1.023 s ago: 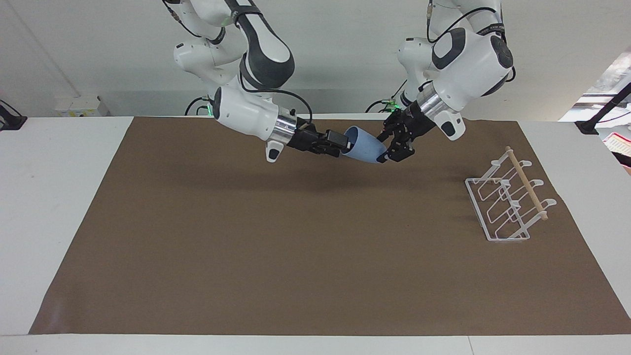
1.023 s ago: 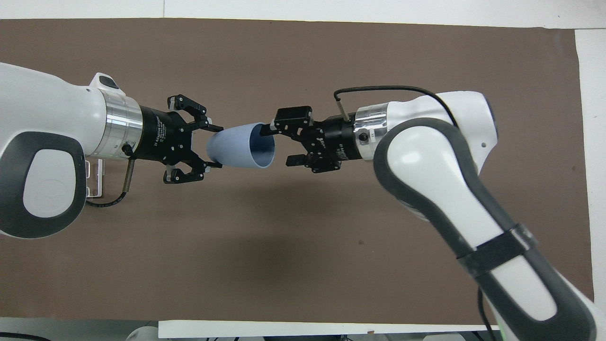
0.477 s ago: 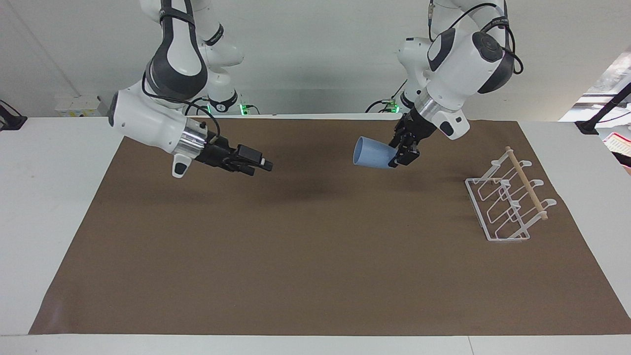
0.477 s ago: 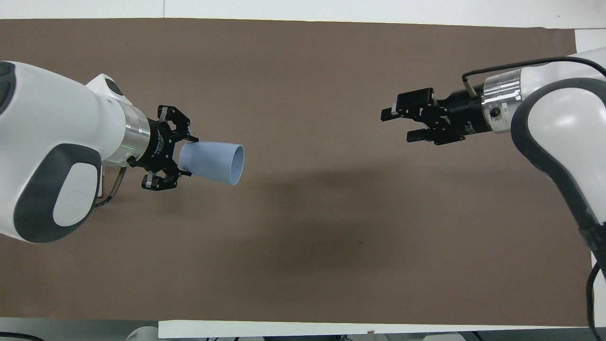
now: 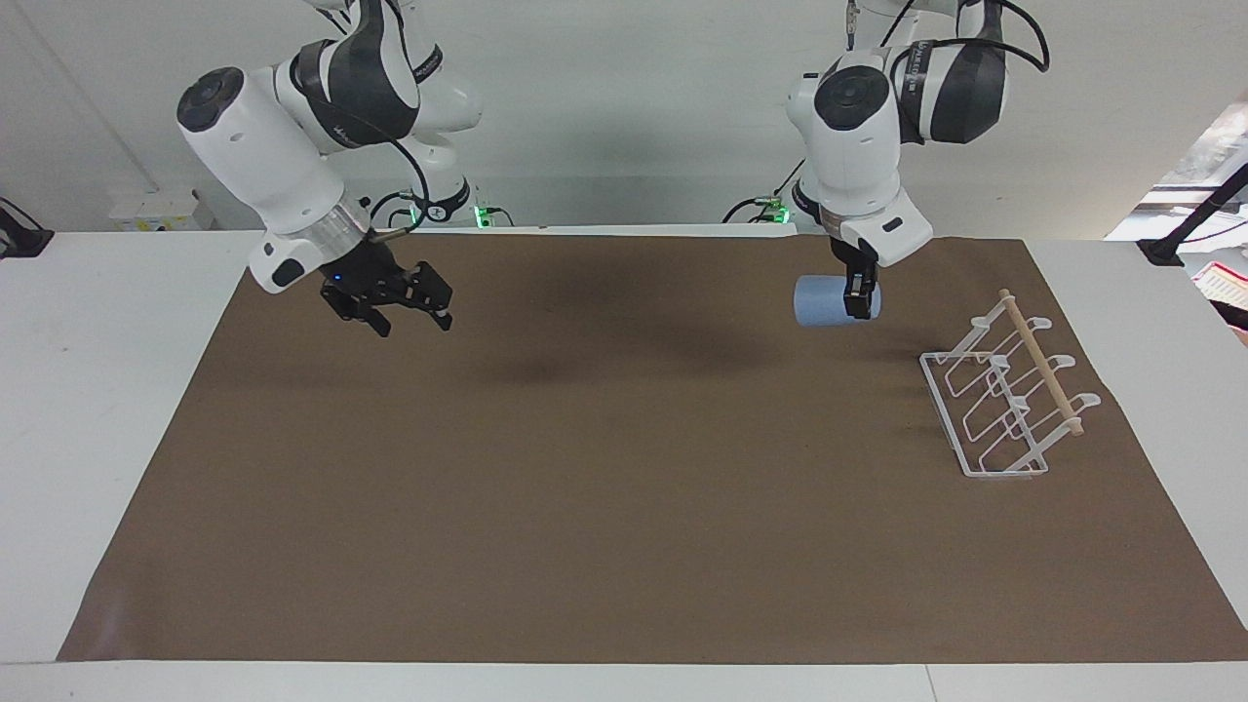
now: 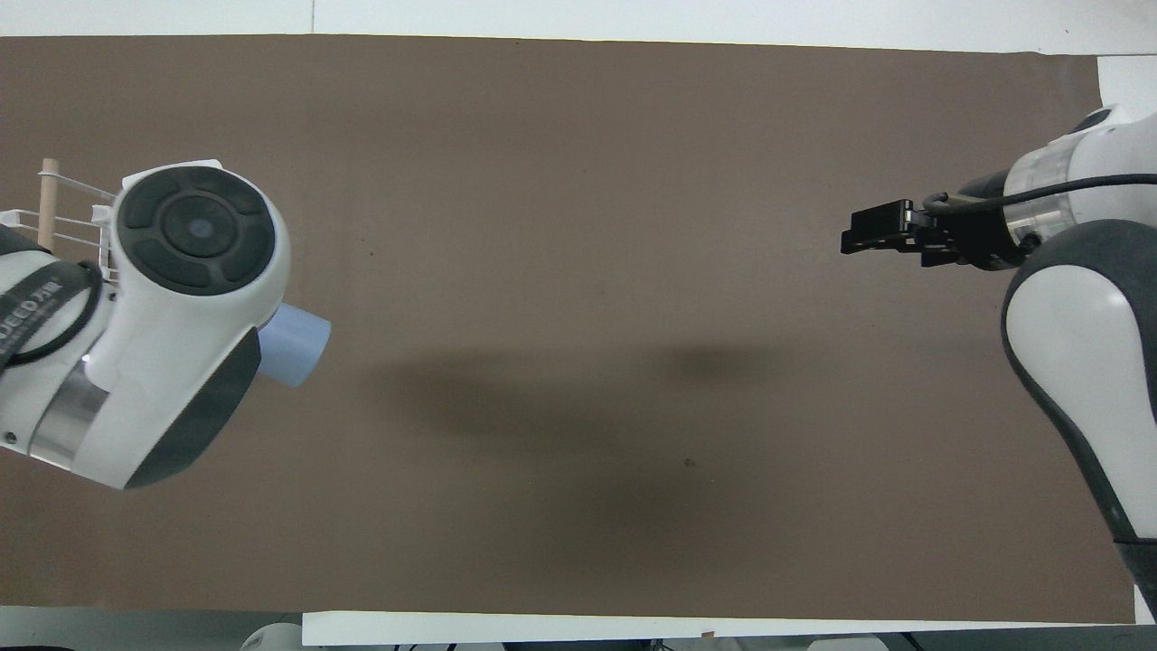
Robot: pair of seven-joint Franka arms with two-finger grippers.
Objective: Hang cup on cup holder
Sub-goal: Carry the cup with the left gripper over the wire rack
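Note:
The light-blue cup lies on its side in the air, held at its base end by my left gripper, which is shut on it and points down. It hangs over the mat toward the left arm's end of the table, beside the white wire cup holder with its wooden dowel and apart from it. In the overhead view only the cup's rim end shows under the left arm, and a corner of the holder shows. My right gripper is open and empty over the right arm's end of the mat; it also shows in the overhead view.
A brown mat covers most of the white table. The cup holder stands near the mat's edge at the left arm's end.
The right gripper let go of the cup and drew back to its own end. The left gripper, now shut on the cup, carried it toward the cup holder and turned to point down.

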